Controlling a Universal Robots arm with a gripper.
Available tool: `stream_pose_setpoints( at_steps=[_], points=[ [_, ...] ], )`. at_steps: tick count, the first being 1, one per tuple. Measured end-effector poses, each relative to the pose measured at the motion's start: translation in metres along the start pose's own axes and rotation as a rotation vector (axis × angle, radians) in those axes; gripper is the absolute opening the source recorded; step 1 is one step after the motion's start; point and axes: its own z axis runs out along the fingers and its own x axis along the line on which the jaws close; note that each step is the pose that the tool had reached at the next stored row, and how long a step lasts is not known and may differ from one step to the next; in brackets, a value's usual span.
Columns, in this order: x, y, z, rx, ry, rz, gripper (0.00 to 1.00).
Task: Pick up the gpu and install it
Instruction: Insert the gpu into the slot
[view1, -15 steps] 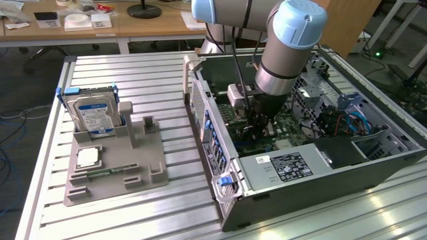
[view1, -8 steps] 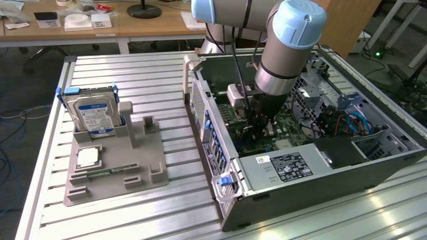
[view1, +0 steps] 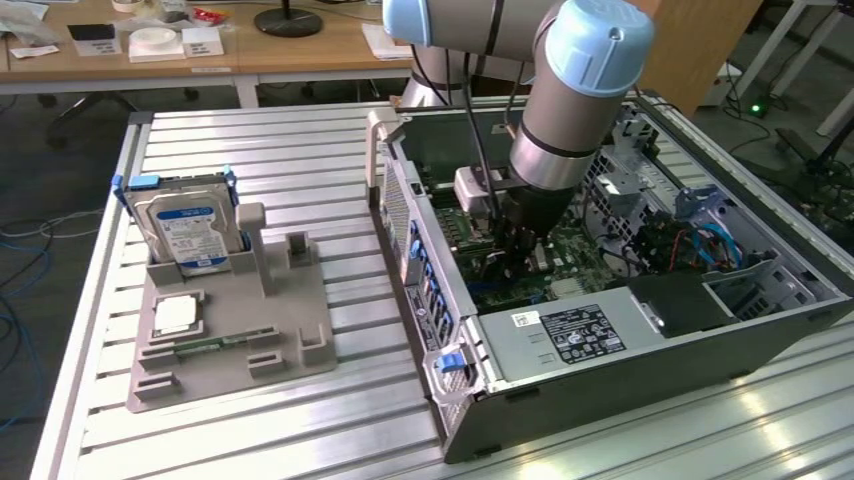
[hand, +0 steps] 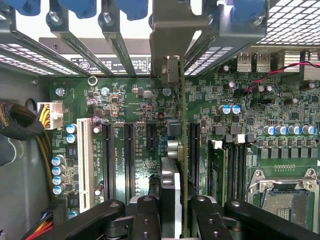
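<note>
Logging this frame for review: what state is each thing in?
gpu: gripped edge-on between the fingers, over the motherboard slots.
gripper: shut on gpu, inside the case.
computer case: open, side panel off.
hard drive: upright in the gray holder.
memory stick: standing on its long edge in the holder.

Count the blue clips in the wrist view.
4. Three clips line up on the side of the gpu toward the white slot; the fourth is on its other side. More may be hidden.
</note>
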Motion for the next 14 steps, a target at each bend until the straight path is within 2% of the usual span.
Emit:
stream_pose_setpoints(
  at_steps=[14],
  points=[
    [0.0001, 0.0000, 0.0011, 0.0004, 0.0022, 0.005, 0.28]
  ],
)
